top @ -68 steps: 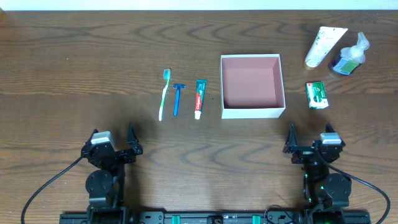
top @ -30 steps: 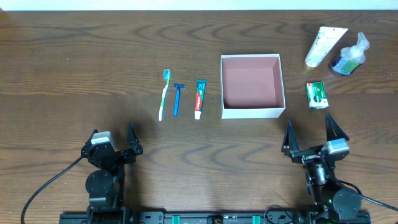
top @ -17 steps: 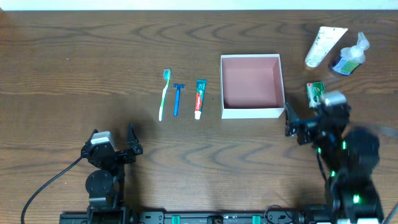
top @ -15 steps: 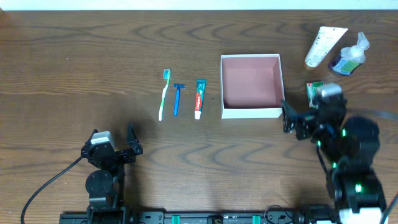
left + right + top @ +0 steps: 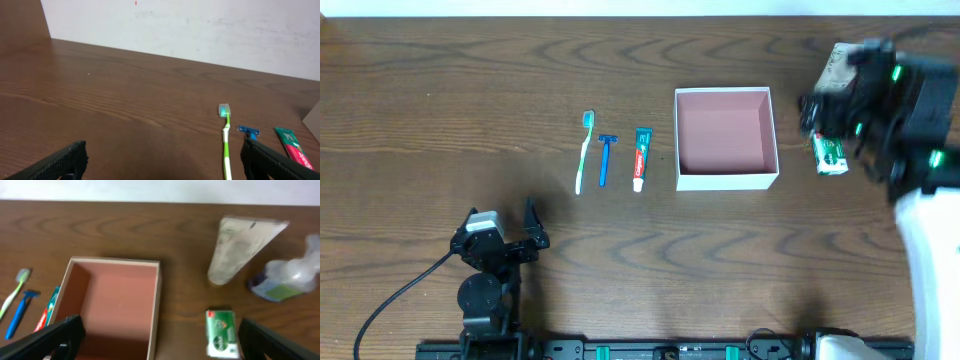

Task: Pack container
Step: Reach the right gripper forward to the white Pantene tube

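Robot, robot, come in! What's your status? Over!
Left claw open, parked near the table edge. Right claw open, above green packet. Box empty, nothing packed.

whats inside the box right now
Nothing: the box shows only its bare pink floor from overhead. The right wrist view cuts off its near edge.

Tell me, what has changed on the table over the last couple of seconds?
The right gripper swung from the near edge of the table out toward its far right. Open and empty, it now hangs near the green packet, right of the box. Nothing was picked up or dropped. The left gripper stayed parked and open. The toothbrush, razor, toothpaste, box, packet, tube and bottle kept their places.
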Controlling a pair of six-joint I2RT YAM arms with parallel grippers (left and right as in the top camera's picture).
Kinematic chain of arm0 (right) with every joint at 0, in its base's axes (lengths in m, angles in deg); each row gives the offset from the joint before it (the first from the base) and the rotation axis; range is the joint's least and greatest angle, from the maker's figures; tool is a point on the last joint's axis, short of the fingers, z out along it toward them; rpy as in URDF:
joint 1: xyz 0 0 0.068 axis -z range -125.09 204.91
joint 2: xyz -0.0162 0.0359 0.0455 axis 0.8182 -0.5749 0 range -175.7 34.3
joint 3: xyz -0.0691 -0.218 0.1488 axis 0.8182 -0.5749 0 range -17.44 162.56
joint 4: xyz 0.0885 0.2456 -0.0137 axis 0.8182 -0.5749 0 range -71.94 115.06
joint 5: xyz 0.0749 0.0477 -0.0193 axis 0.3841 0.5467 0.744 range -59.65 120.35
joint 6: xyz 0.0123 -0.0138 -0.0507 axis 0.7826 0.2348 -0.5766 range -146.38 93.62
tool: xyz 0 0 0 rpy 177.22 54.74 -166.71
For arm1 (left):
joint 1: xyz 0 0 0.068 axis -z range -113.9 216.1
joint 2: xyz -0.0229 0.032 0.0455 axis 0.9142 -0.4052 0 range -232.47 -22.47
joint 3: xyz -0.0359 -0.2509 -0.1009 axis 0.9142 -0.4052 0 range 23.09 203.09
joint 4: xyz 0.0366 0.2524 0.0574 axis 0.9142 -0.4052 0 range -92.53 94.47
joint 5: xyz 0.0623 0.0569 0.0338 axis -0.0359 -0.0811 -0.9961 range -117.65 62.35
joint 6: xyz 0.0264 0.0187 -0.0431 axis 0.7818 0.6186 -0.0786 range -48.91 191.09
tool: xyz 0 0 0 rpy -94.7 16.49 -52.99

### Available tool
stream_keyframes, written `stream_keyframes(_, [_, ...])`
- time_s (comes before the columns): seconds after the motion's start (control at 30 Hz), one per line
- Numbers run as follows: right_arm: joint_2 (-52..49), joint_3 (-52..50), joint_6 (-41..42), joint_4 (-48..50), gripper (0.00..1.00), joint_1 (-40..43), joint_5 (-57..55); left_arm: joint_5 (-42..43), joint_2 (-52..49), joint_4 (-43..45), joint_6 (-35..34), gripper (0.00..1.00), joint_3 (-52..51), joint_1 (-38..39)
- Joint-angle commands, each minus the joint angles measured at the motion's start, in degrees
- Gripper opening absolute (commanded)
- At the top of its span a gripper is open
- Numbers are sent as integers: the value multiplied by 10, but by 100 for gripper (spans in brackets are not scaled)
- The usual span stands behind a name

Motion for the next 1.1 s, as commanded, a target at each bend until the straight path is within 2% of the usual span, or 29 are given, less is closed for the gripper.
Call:
stream_keyframes(0.0, [-54,74,10,-18,99,5,8,-15,0,-20,0,98,-13,-2])
stream_keyframes(0.1, [-82,80,15,27,99,9,3,-15,0,-20,0,98,-13,-2])
stream_keyframes(0.13, [-92,80,64,40,99,12,-13,-15,0,-20,0,98,-13,-2])
stream_keyframes(0.2, [-110,80,269,38,99,21,-71,-15,0,-20,0,98,-13,-2])
stream_keyframes(0.23, [-117,80,337,40,99,24,-78,-15,0,-20,0,98,-13,-2])
stream_keyframes(0.33, [-130,80,446,83,99,27,-60,-15,0,-20,0,98,-13,-2])
stream_keyframes(0.47, [-137,79,447,105,99,26,-68,-15,0,-20,0,98,-13,-2])
stream_keyframes(0.63, [-159,80,529,124,99,30,-63,-15,0,-20,0,98,-13,-2])
stream_keyframes(1.07, [-202,101,563,112,98,61,-67,-15,0,-20,0,98,-13,-2])
